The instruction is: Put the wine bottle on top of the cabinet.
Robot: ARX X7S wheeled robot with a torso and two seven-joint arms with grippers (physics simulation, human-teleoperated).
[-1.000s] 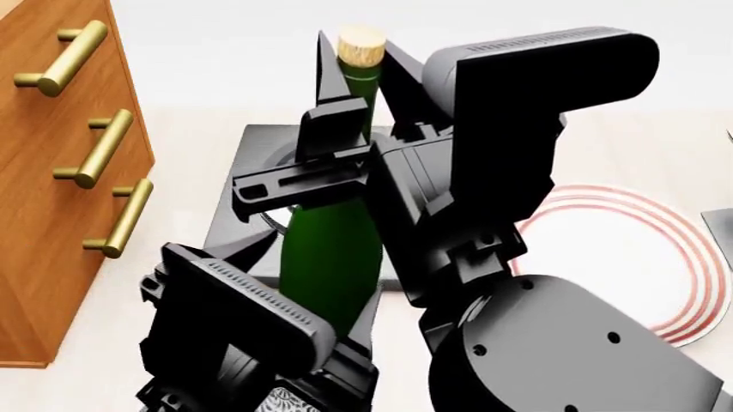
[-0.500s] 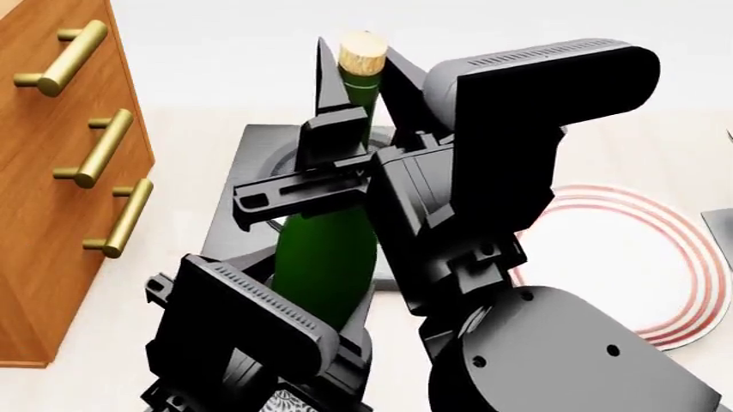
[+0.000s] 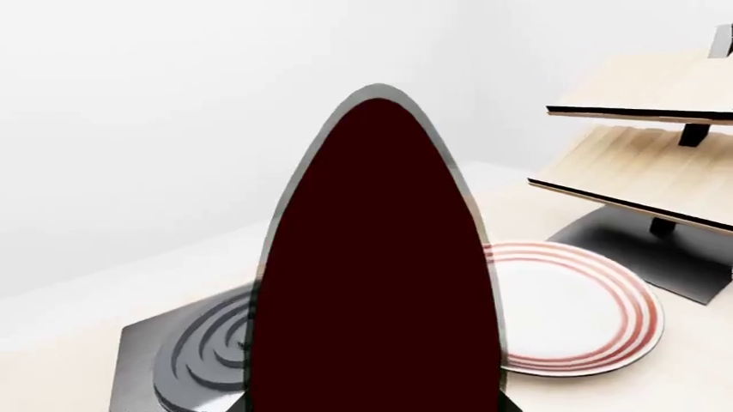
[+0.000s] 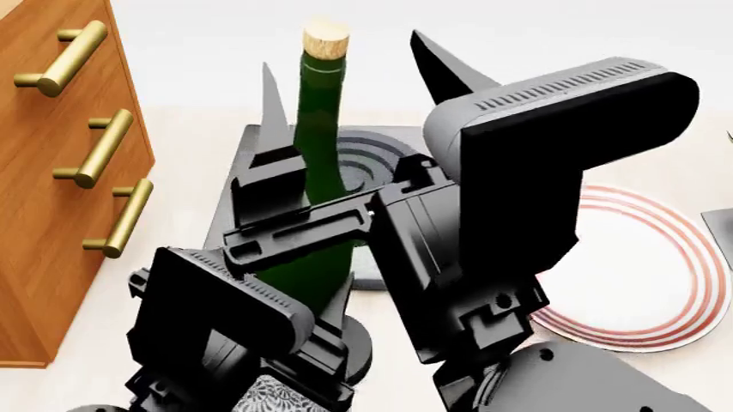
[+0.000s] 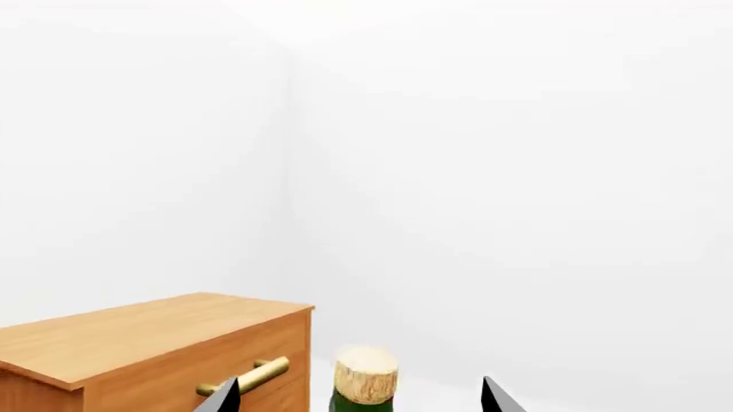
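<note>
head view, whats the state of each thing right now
wine bottle: upright, corked, lifted, held by the left gripper only
left gripper: shut on the bottle's body
right gripper: fingers straddle the neck, not gripping
cabinet: drawers closed
plate: flat, bare

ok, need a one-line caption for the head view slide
Wine bottle upright between both arms' grippers, beside the wooden cabinet, over a dark burner pad, with a red-ringed plate to the right.

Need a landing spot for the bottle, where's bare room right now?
The orange-brown wooden cabinet has a bare flat top. The red-ringed white plate is empty too. The centre is crowded: both arms surround the dark green wine bottle over the grey ringed pad.
</note>
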